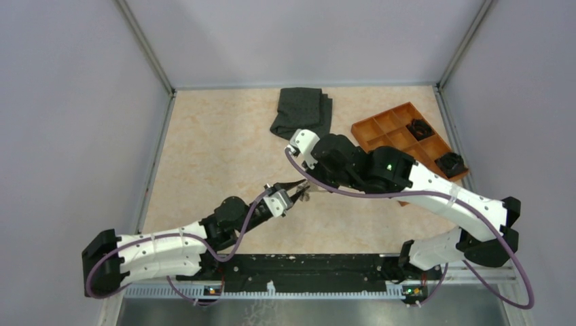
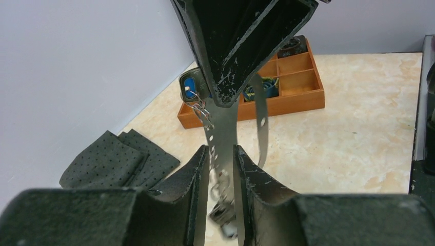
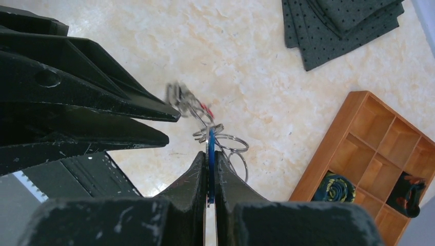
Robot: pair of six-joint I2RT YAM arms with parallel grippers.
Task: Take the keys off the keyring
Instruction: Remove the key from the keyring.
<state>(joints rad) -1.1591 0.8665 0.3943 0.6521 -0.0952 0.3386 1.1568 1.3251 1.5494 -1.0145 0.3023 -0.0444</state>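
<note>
Between the jaws of the left gripper: the keyring's grey band ran down through the gap. The jaws stood apart, and I could not tell whether either pad touched it.
Right gripper: jaws together, clamped flat on the blue key, which sat edge-on between the pads.
Just beyond the right tips: wire rings hung off the blue key, so it was not yet free.
At the left tips: a blurred metal cluster with a speck of red. I took it for the other keys, joined on by a short chain.
Above the left jaws: the right gripper held the bunch up, and the band looped down from it in two strands.
Done: nothing, as I judged it. I saw no key lying loose on the table under either gripper.
Left: every key to be worked off, probably the blue one first, since it was already pinched.
Tray: well off to the side of the right jaws, with dark clumps in some cells and no key that I could make out.
Cloth: off to one side of the left jaws, apart from the work.
Next, my guess: the left jaws would need to close on the band or rings to brace against the right's pull.
</note>
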